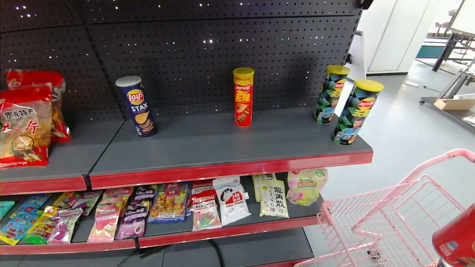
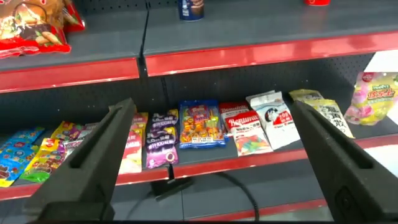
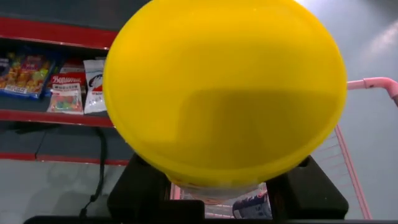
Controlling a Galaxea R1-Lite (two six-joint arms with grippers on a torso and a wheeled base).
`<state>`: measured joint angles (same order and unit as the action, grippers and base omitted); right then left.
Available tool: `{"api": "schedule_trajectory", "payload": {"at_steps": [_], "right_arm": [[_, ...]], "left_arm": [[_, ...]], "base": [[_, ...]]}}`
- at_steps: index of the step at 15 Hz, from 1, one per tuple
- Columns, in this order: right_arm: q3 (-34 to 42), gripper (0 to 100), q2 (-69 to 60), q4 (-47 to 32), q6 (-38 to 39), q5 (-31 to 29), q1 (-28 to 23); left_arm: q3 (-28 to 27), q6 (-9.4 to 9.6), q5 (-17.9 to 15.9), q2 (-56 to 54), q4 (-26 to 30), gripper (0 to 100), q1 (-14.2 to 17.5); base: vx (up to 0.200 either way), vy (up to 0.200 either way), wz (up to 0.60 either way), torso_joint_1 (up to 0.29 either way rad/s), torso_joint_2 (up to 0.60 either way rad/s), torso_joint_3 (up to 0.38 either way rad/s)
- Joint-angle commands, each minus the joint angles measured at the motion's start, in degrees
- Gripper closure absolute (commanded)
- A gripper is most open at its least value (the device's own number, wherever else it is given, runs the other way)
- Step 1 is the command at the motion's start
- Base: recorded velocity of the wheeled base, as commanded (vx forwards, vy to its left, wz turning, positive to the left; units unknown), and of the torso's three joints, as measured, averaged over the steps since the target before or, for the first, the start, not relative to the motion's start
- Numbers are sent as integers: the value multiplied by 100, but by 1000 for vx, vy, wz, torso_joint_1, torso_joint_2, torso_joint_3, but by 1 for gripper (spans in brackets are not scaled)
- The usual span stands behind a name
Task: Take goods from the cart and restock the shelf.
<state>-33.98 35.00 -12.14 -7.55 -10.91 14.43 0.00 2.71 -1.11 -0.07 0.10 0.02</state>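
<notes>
red yellow-lidded crisp tube (image 1: 454, 237) is grasped by the right hand (image 3: 227, 190) at 5 o'clock; left hand (image 2: 211, 106) is released. green yellow-lidded tube (image 1: 356, 111) at 2 o'clock could be toppled in passing.

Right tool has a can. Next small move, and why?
Probably raise the right tool up from the pink wire cart toward the grey upper shelf: it grips a red yellow-lidded cylindrical can, and bare space lies beside the matching red can there.
</notes>
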Motion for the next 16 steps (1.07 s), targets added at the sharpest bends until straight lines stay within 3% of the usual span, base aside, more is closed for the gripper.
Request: {"api": "schedule_trajectory", "payload": {"at_steps": [1,9,16], "right_arm": [[146,100,-468,10,-1,-8,7],[444,100,-1109,10,-36,10,16],[981,100,-2173,-7,-406,98,24]], "left_arm": [[0,-7,5,7,-1,0,6],[0,2,-3,7,-1,0,6],[0,2,-12,95,-1,0,-20]], "base": [[200,0,0,-2,2,-2],[200,0,0,0,1,4],[0,0,0,0,0,0]]}}
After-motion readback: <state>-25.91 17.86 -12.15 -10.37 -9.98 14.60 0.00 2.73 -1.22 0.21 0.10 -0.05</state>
